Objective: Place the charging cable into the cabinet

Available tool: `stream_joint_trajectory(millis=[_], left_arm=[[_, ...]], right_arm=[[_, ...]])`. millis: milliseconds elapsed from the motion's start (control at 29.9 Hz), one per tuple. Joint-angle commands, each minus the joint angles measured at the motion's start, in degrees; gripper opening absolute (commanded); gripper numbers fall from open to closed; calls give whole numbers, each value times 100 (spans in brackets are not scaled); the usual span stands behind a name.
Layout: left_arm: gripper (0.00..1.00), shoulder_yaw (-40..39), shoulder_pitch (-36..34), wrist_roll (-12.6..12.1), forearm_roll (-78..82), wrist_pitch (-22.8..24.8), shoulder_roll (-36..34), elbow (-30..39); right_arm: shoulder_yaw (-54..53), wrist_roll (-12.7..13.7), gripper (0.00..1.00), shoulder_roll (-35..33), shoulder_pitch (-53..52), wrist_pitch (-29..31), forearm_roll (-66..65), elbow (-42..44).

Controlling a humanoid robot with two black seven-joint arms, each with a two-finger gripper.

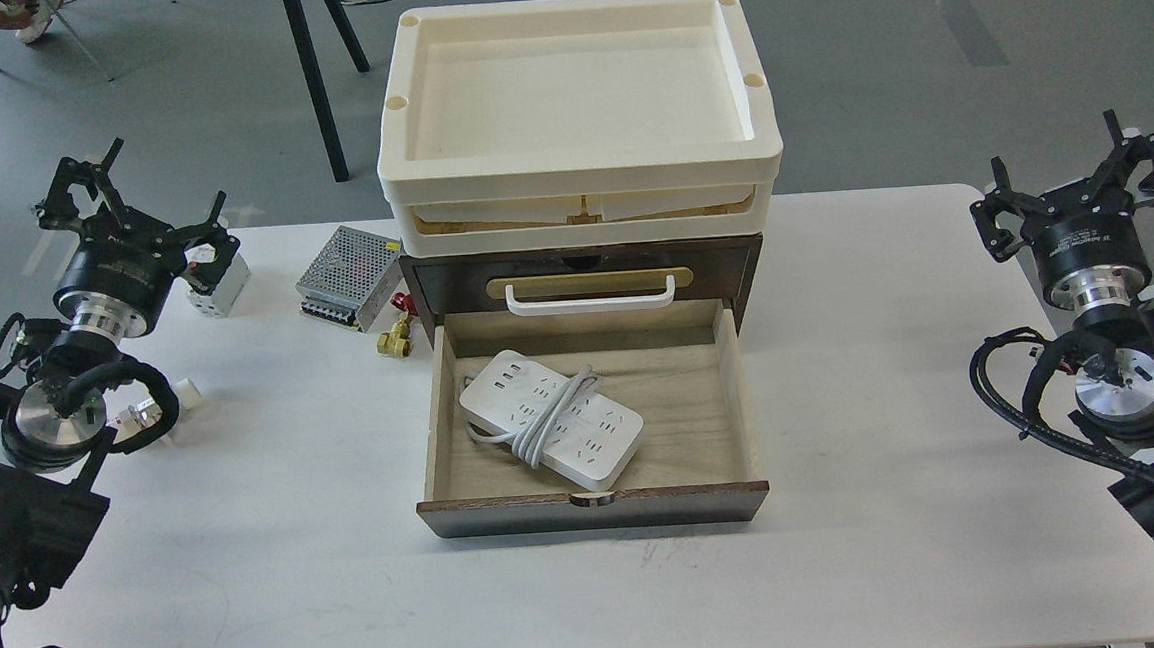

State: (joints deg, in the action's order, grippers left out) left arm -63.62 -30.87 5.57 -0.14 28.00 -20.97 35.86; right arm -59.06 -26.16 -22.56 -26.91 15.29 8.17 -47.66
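Fingers on both the left gripper [143, 195] and right gripper [1078, 168] are spread, holding nothing (charging cable [550, 418] lies diagonally in the cabinet [582, 274] drawer).

A white rectangular power strip [553, 421], thick white cord bundled across it, lies flat and diagonal inside the pulled-out light-wood drawer [593, 508] of the small dark-brown wooden cabinet [579, 274] before me, under its cream tray top.
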Motion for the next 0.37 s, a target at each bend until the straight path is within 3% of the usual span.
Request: stream_joint_trajectory(millis=[0, 335], left_arm=[[99, 43, 20, 32, 5, 0, 93, 0], [99, 69, 29, -3, 5, 0, 102, 0]], right_arm=[[0, 41, 100, 14, 10, 9, 1, -41], [61, 173, 100, -12, -60, -18, -43, -59]])
